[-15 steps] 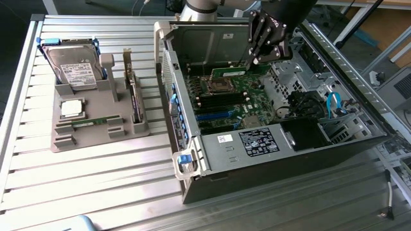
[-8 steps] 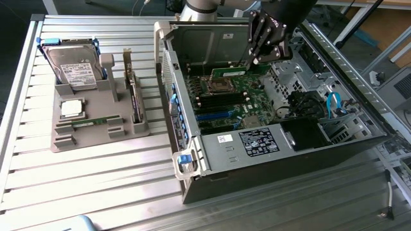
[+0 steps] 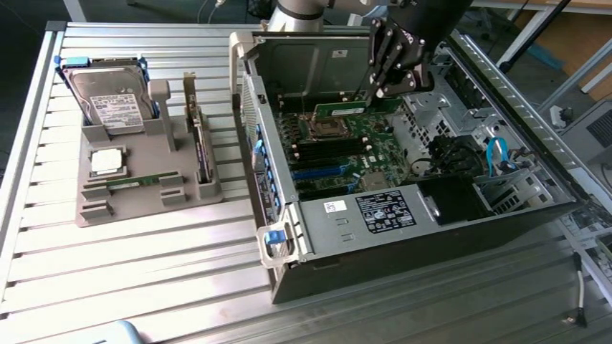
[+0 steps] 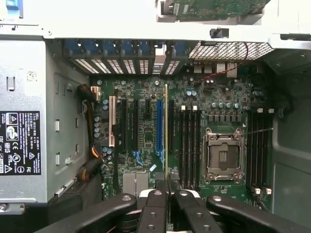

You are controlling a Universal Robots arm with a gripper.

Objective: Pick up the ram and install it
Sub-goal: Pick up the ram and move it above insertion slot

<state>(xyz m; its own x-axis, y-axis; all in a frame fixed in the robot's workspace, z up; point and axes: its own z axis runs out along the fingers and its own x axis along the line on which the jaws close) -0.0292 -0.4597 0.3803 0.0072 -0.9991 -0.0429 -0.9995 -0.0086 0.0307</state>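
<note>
Overall, two rams counted. Gripper (image 3: 382,91) narrowly pinched one ram (image 3: 346,109), upper centre, fingers (image 3: 390,56) hiding part; other ram (image 3: 142,180) lay mid-left, exterior view.

Black label (image 4: 19,143) on the power supply (image 4: 58,87): "DELL" in white at one corner, rows of certification marks, remaining print too small to read. White label (image 3: 117,109) on the hard drive (image 3: 94,79) and white sticker (image 3: 332,206) on the case (image 3: 402,265): print illegible.
</note>
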